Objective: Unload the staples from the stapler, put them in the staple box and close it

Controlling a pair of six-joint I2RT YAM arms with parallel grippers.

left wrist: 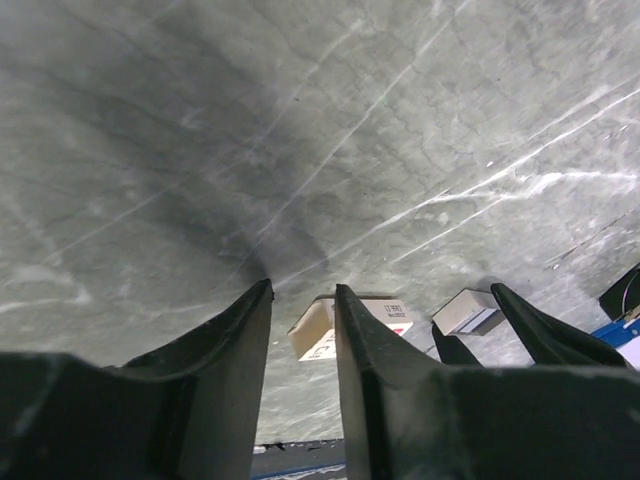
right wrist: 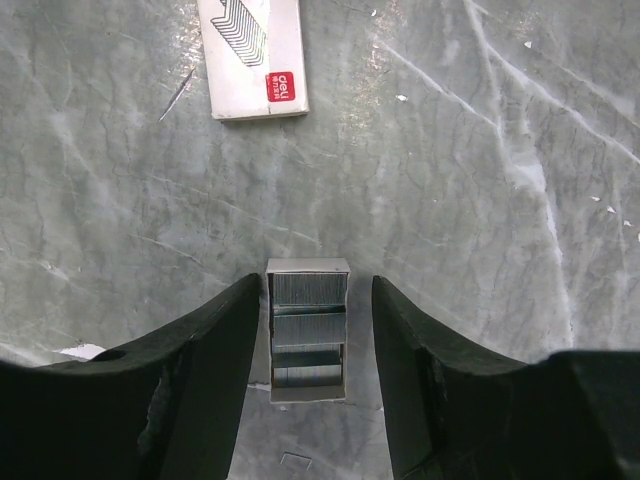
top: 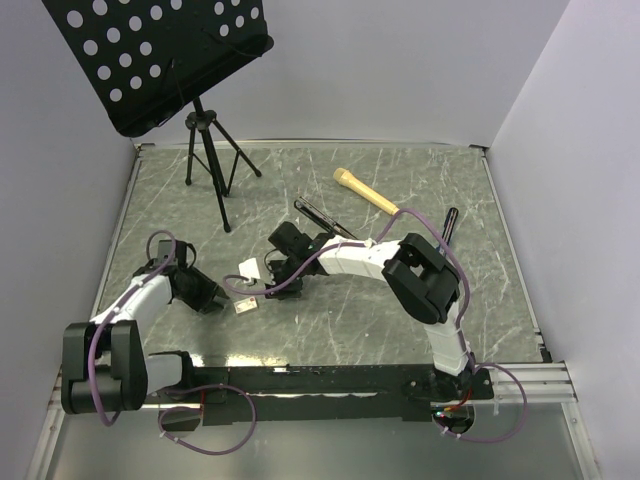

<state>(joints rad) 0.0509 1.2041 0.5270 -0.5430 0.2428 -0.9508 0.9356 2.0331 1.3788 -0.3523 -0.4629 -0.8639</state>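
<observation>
On my right wrist feed, the right gripper [right wrist: 318, 285] hangs low over the marbled table [right wrist: 500, 200] with its jaws spread wide and gripping nothing. Its two black fingers [right wrist: 215, 350] flank a small open tray [right wrist: 307, 266]. The finger at 9 o'clock is just beside the tray's wall and the one at 3 o'clock is a little off it; I cannot tell whether either touches. In the tray lie the staples [right wrist: 309, 328], flat silvery-grey strips, finely ribbed, packed in short rectangular blocks. At 12 o'clock from the tray, apart from it, lies a white staple box [right wrist: 255, 55] with a red label at one corner. In the overhead view the stapler [top: 322, 217] lies at about 1 o'clock from that gripper, near it but not touching. It is slim and black and looks hinged open into two narrow bars, though it is too small for me to be sure. The left gripper [left wrist: 302, 290] sits at 8 o'clock from the tray, its jaws narrowly apart and empty, with the staple box showing in the gap just beyond its fingertips. A black pen [top: 449, 222] lies at 3 o'clock from the stapler, a wooden-handled tool [top: 367, 191] at 2 o'clock, and a music stand [top: 150, 50] stands at 10 o'clock, in the far corner.
</observation>
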